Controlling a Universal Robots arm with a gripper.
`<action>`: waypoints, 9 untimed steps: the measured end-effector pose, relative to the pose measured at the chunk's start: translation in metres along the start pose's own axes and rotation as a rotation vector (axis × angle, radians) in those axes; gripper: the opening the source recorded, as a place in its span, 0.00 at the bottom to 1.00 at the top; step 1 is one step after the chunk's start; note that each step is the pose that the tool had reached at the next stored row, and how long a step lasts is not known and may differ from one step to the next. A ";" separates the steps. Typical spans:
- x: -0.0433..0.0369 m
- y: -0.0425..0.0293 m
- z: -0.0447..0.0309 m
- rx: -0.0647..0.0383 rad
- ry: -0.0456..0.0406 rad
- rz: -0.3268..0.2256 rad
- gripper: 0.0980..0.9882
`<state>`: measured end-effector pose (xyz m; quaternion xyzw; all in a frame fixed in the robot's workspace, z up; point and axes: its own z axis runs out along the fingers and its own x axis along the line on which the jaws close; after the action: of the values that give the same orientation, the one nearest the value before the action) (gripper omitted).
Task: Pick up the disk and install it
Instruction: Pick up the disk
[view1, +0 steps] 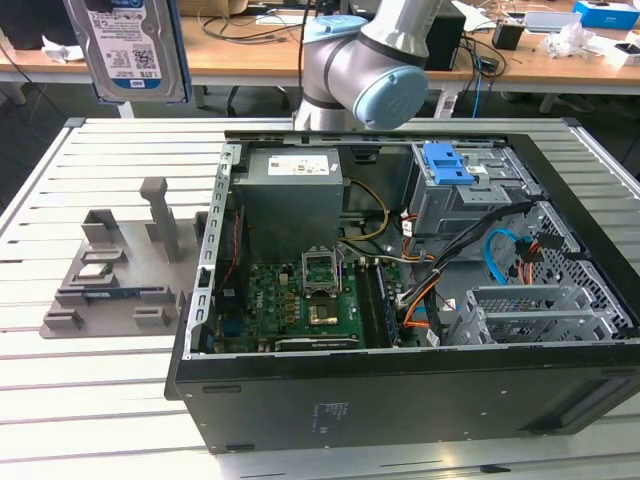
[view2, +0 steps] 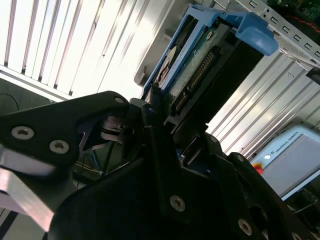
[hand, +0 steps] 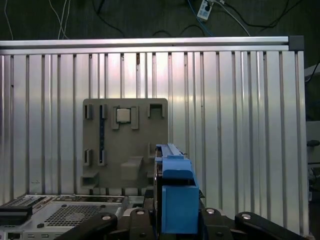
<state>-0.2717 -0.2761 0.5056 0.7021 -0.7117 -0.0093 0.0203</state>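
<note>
The disk (view1: 131, 47), silver with a white-and-blue label and a blue carrier rail, hangs high above the slatted table at the exterior view's upper left, over the grey fixture. In the first wrist view the disk (hand: 176, 192) stands edge-on, blue rail facing the camera, clamped between the black fingers of my gripper (hand: 172, 219). The second wrist view shows the disk (view2: 200, 65) from close by, its connector side and blue handle showing, with my gripper (view2: 157, 117) shut on its lower end.
A grey fixture plate (view1: 110, 270) on the table holds a small square chip (hand: 123, 115) and a thin stick. The open computer case (view1: 400, 270) lies to the exterior view's right, with a blue bracket (view1: 447, 163) atop its drive cage. The arm's joints (view1: 370, 70) rise behind the case.
</note>
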 end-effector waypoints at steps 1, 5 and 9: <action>0.0000 -0.0030 -0.0001 0.000 0.0000 0.000 0.30; -0.0002 -0.0198 -0.0008 0.000 0.0000 0.000 0.30; -0.0006 -0.0431 -0.0018 0.000 0.0000 0.000 0.30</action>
<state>-0.2286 -0.2761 0.5056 0.7021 -0.7117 -0.0093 0.0203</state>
